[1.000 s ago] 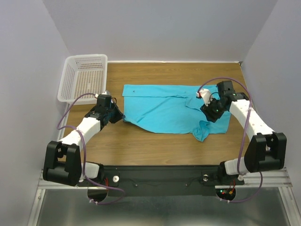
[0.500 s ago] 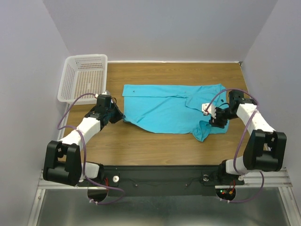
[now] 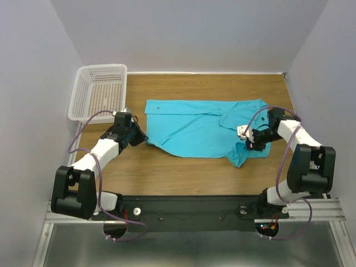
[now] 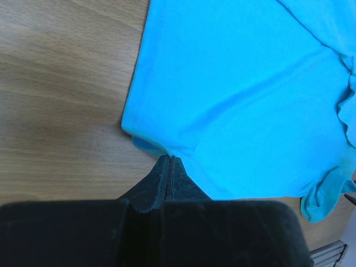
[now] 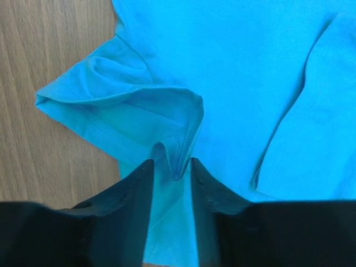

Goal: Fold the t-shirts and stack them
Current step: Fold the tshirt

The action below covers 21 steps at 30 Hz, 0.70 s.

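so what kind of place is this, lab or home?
Likely a lab test cell, not a home: bare grey walls box in one wooden table, with a metal mounting rail along its near edge, and a t-shirt and basket as props.

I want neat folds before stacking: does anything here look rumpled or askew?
Yes. The bright turquoise-blue cloth t-shirt lies mostly flat on the wooden table, but its sleeve at the right gripper is bunched and curled over itself, sticking out past the shirt's near edge.
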Tool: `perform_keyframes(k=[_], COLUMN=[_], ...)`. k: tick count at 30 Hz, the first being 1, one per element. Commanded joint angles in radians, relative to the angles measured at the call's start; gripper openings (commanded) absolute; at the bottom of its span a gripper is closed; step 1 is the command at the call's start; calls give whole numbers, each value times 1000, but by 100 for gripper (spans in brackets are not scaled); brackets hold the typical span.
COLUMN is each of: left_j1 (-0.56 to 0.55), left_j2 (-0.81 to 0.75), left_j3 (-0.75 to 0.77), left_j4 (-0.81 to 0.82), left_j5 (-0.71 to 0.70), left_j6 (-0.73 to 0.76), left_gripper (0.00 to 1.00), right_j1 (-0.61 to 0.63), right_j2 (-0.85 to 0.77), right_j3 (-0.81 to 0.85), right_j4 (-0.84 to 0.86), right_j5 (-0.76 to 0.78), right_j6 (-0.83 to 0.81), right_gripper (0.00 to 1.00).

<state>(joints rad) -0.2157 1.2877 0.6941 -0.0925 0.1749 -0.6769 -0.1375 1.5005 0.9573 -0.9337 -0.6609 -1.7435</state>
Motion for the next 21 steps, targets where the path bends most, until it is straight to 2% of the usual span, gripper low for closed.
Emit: perform_keyframes(k=[1, 2, 4, 8, 13, 18, 21], left_j1=[4, 4, 4, 6, 25, 32, 36], left_j2=[-7, -8, -8, -16, -34, -21, -13], left_j3=[-10, -11, -11, -13, -25, -24, -19], left_j4=[33, 33, 31, 20, 5, 7, 5], left_j5=[6, 6, 5, -15, -41, -41, -45], left_j6=[11, 13, 13, 8, 4, 2, 8], left_gripper=[0, 0, 0, 0, 0, 0, 0], right_j1=[-2, -2, -2, -4, -17, -31, -33], right_j2=[15, 15, 9, -46, -231, -322, -370], right_j3=[9, 9, 8, 18, 78, 115, 94], right_j4=[-16, -13, -13, -14, -60, -192, -201], right_j5=[-25, -16, -8, 21, 73, 98, 99], right_j6=[-14, -14, -11, 27, 207, 278, 346], right_gripper=[36, 26, 15, 0, 1, 1, 1])
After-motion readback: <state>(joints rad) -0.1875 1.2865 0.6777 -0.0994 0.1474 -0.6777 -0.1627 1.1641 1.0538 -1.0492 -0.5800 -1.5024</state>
